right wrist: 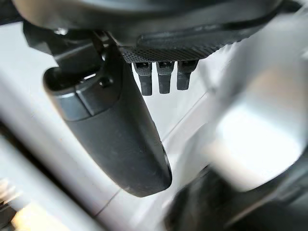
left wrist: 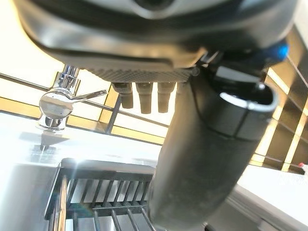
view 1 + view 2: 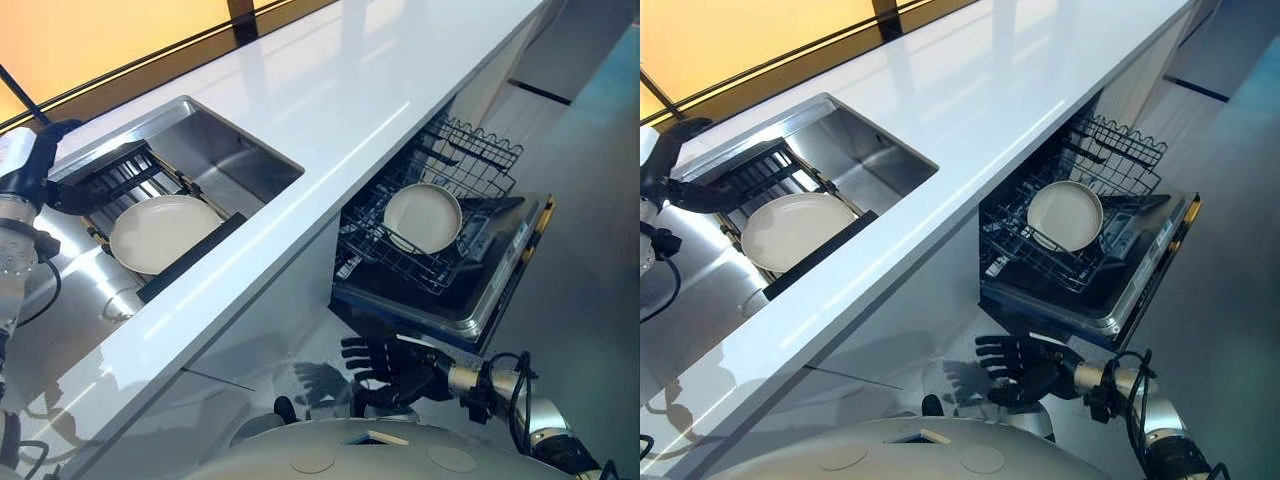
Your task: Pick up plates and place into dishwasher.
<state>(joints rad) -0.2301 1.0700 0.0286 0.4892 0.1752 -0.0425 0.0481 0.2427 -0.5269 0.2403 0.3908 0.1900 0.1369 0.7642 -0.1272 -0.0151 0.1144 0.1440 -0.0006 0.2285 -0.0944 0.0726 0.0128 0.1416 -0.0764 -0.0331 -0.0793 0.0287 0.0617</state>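
Right hand (image 3: pixel 385 368) low before open dishwasher, fingers (image 3: pixel 992 352) spread, released, grasping nothing. Left hand (image 3: pixel 665 150) at sink's far edge, fingers straight, empty. One round cream ceramic plate (image 3: pixel 160 232) lies flat on dark rack over stainless sink (image 3: pixel 245 160), within left hand's reach. Second matching cream plate (image 3: pixel 423 217) leans in black wire dishwasher basket (image 3: pixel 480 150). Glossy white table (image 3: pixel 330 100); amber window behind.

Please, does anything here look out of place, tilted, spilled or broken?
Nothing stands out. One plate lies flat on the dark rack over the sink, and another plate leans in the dishwasher's pulled-out rack. No spill or breakage shows. The right robot hand is open and holds nothing.
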